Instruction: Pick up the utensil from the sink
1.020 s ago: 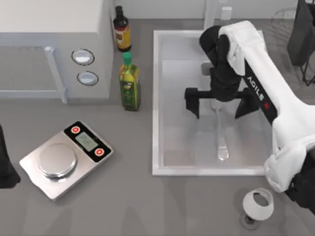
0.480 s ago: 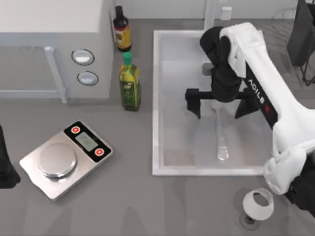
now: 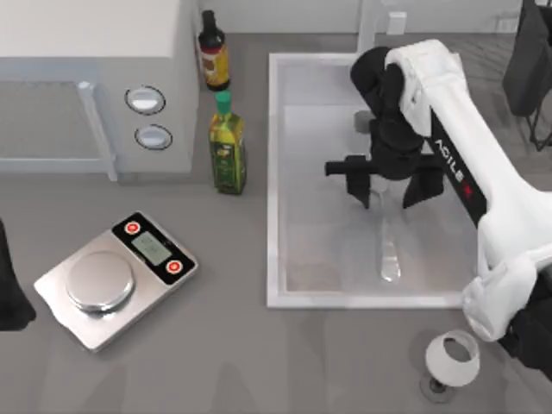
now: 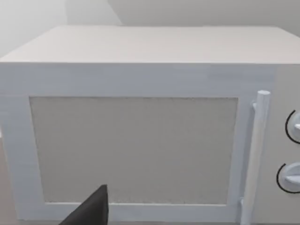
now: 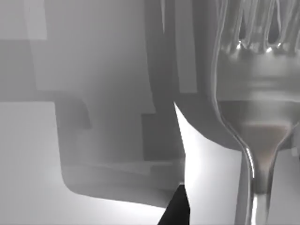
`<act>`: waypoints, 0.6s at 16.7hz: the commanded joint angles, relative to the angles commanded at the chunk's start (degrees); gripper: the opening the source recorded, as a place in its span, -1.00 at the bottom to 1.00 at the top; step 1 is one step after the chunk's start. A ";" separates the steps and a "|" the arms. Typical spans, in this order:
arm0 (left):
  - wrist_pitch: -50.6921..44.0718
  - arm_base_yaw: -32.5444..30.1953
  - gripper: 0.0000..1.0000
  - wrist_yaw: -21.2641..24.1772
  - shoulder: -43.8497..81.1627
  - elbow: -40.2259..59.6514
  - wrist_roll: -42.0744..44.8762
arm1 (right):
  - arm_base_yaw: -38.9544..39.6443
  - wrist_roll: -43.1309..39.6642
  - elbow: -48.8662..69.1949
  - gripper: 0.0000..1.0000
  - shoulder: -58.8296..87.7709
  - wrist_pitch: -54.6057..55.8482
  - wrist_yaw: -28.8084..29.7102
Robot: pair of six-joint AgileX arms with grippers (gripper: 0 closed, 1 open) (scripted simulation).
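The slim shiny silver metal fork (image 3: 389,246) lies flat on the pale glossy floor of the large white rectangular sink (image 3: 274,181), in its right half. Its long axis runs from the far wall toward the near rim: the tines lie at the far end beneath the gripper, and the handle widens to a rounded end close to the near rim. The right gripper (image 3: 388,188) hangs low over the fork's tine end, its two black fingers (image 3: 360,183) standing partly apart, one on each side of the fork's neck, and I cannot tell whether they touch the metal. The right wrist view shows the fork's head and narrowing neck (image 5: 255,126) very close. The left arm (image 3: 10,289) sits parked at the table's left edge.
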 joint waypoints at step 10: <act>0.00 0.00 1.00 0.00 0.00 0.00 0.00 | 0.00 0.00 0.00 -1.00 0.00 0.00 0.00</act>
